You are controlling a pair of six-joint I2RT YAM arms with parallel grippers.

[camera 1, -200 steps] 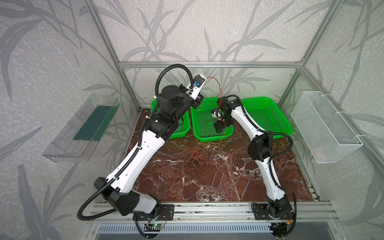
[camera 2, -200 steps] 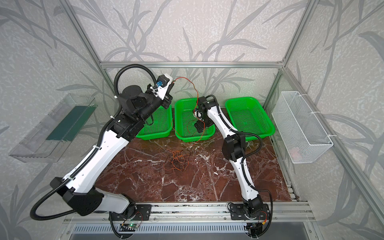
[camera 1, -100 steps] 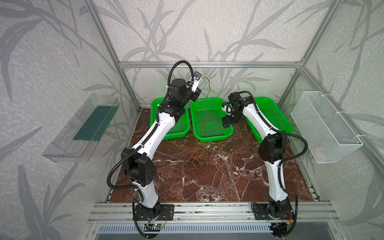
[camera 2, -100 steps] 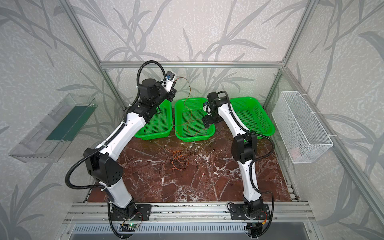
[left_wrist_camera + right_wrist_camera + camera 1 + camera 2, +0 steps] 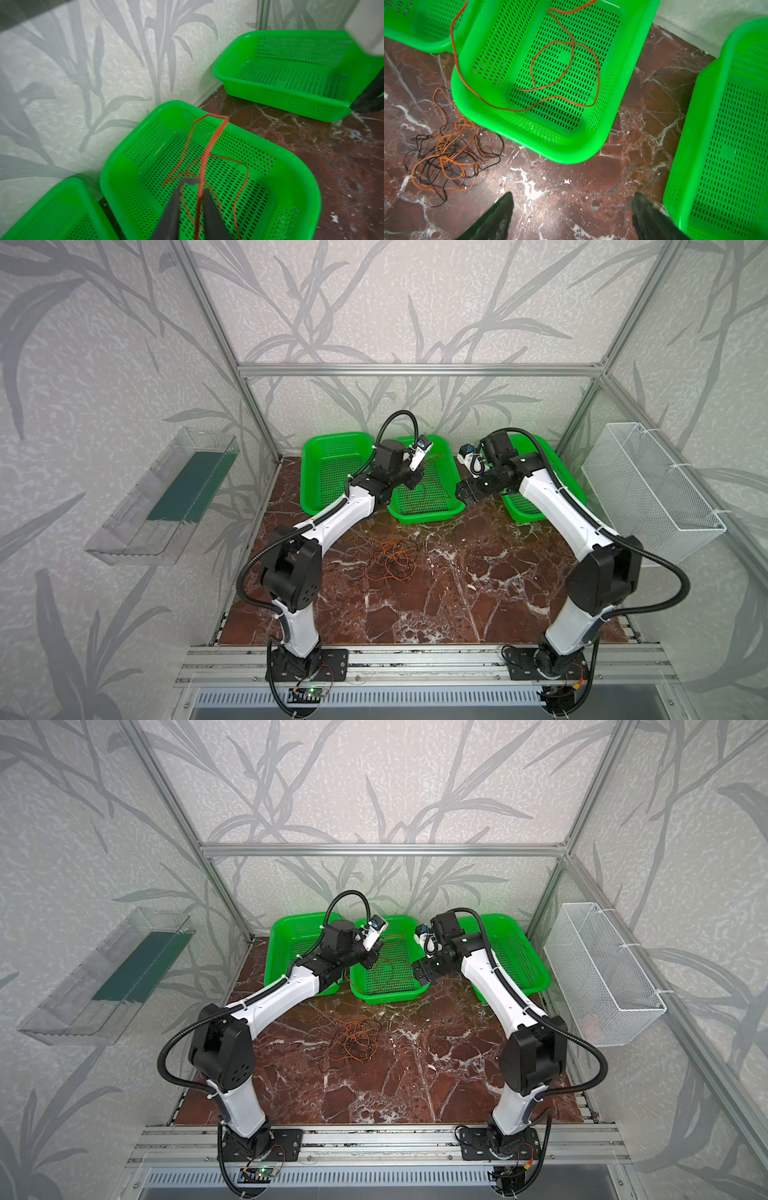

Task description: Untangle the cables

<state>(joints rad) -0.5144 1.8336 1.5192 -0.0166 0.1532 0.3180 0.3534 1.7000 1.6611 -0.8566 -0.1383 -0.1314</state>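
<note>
Left gripper (image 5: pixel 195 193): jaws part-way apart above the middle green basket (image 5: pixel 307 187). The red cable (image 5: pixel 209 143) runs up through the gap, not visibly pinched.
Right gripper (image 5: pixel 572 194): jaws spread wide, empty, over the marble table (image 5: pixel 591 176), just right of that basket's near corner.
Basket contents: loops of the red cable, one strand draped over the left rim.
Orange-and-black tangle (image 5: pixel 446 158): on the table, near side of the basket, untouched.

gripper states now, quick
Left gripper: open, red cable unclamped between its jaws.
Right gripper: open, holding nothing.
</note>
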